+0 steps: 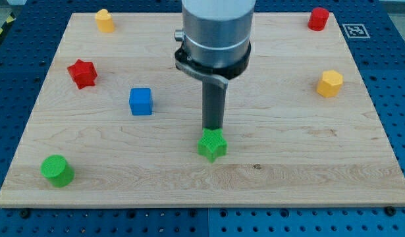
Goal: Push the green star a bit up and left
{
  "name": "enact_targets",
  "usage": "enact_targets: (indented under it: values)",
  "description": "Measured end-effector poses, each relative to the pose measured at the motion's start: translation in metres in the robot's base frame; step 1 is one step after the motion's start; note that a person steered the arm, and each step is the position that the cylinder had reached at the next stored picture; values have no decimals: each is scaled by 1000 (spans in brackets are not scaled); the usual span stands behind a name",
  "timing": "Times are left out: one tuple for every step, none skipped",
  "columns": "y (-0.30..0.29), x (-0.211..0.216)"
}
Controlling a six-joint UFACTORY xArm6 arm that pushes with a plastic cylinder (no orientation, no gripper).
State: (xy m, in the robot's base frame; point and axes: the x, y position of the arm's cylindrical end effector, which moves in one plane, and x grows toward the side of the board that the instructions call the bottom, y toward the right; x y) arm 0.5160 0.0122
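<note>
Near the middle of the wooden board (pixel 268 164), slightly toward the view's bottom, the green star (pixel 213 145) is found lying flat on the wood. My tip (pixel 212 128) is placed just at the upper edge of this star, on the side toward the view's top, and it seems to be touching it, although real contact cannot be confirmed. No pincer is carried by the arm, only the dark rod, so nothing is grasped. To the view's left of the rod, a blue cube (pixel 141 101) is seen, and further left and higher a red star (pixel 82 73). A green cylinder (pixel 57 171) is set near the bottom left corner. A yellow block (pixel 105 20) is seen at the top left, a red block (pixel 318 18) at the top right, and a yellow hexagonal block (pixel 330 83) at the right side.
</note>
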Motion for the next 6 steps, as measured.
enact_targets:
  values:
    - [5, 32]
    - [12, 46]
    - [12, 46]
    - [34, 41]
    - [59, 49]
    - [61, 89]
